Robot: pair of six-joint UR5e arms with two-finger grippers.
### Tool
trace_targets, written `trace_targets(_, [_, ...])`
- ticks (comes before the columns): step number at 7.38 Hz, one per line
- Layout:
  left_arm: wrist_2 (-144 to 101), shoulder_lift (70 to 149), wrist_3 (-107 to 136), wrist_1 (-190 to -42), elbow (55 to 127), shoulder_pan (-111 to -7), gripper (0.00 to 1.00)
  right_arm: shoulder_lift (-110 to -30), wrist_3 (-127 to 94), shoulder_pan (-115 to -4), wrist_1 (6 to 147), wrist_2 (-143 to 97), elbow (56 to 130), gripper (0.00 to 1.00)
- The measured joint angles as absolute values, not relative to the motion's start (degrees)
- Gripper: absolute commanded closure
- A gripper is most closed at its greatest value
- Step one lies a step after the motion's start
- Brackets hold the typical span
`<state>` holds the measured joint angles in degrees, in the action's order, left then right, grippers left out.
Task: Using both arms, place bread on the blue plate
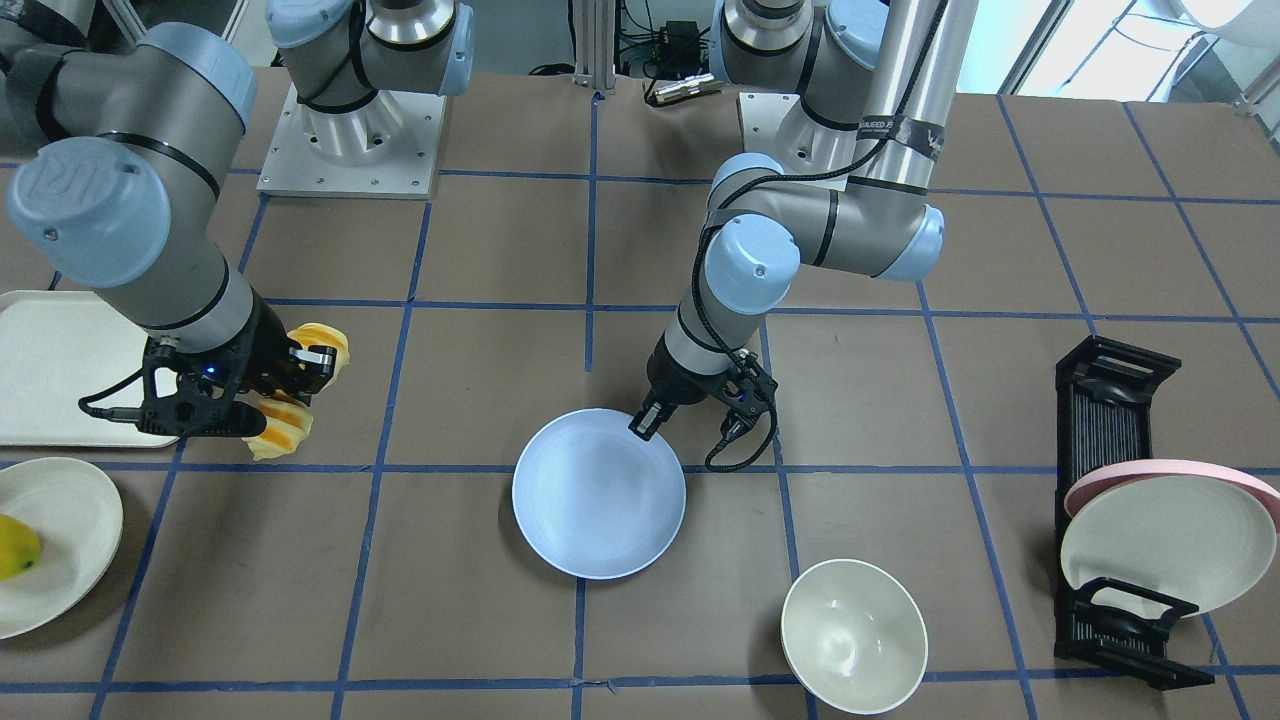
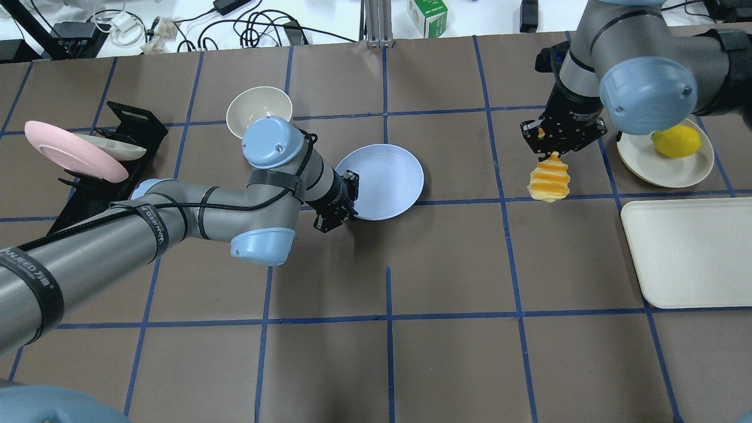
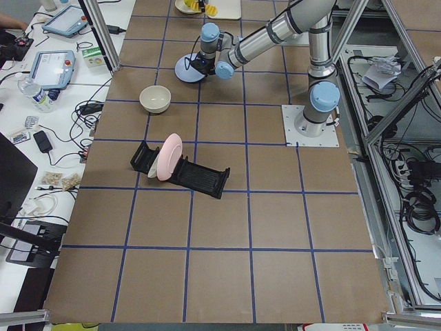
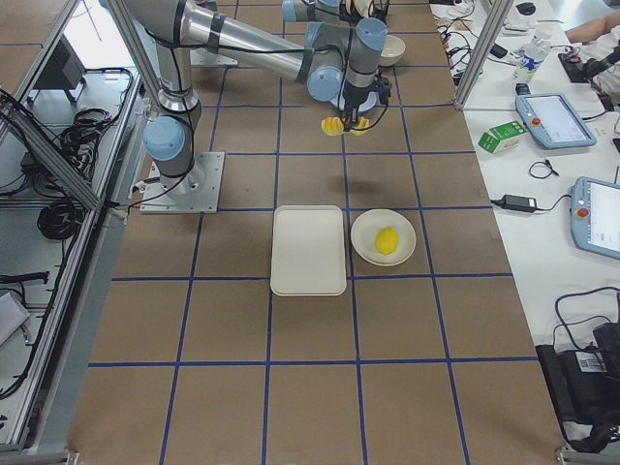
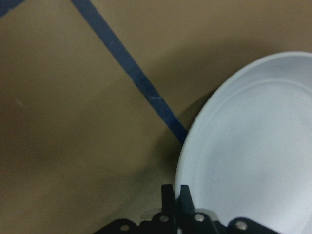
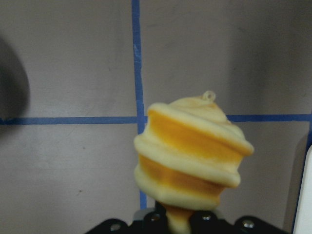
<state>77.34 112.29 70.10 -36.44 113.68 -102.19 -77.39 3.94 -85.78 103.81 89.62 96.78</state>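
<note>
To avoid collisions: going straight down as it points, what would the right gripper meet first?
Probably the brown paper-covered table, with the orange-yellow ridged bread loaf hanging from the right gripper touching first; the round pale blue plate lies aside.

The table (image 2: 446,352) is covered in brown paper and gridded with blue tape (image 2: 388,320). Cables (image 2: 258,26) are strewn along a white bench (image 3: 63,134)

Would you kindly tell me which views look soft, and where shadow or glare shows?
Left wrist view: dim and soft, with a dark shadow beside the blue plate. Right wrist view: the bread slightly blurred up close. Front-facing view: blown-out brightness at top right.
</note>
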Motion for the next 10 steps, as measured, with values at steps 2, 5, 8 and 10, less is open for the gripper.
trace_targets(2, [77.08, 111.91, 71.82, -36.57, 113.07, -102.37, 0.09, -77.09, 0.05, -87.10, 104.09, 86.58, 96.79, 0.99])
trace_targets(5, [77.02, 109.21, 66.68, -38.55, 107.02, -99.10, 0.00, -74.35, -2.07, -90.91, 105.58, 85.82, 95.75, 1.00])
trace_targets(8, [77.26, 104.58, 54.23, -64.35, 91.55, -95.39, 0.00, -69.12, -7.83, -97.94, 114.02, 81.56, 95.30, 0.99])
trace_targets(10, [77.23, 100.53, 46.73, -79.34, 85.97, -93.87, 0.00, -64.97, -14.06, -102.83, 119.80, 80.33, 95.18, 0.99])
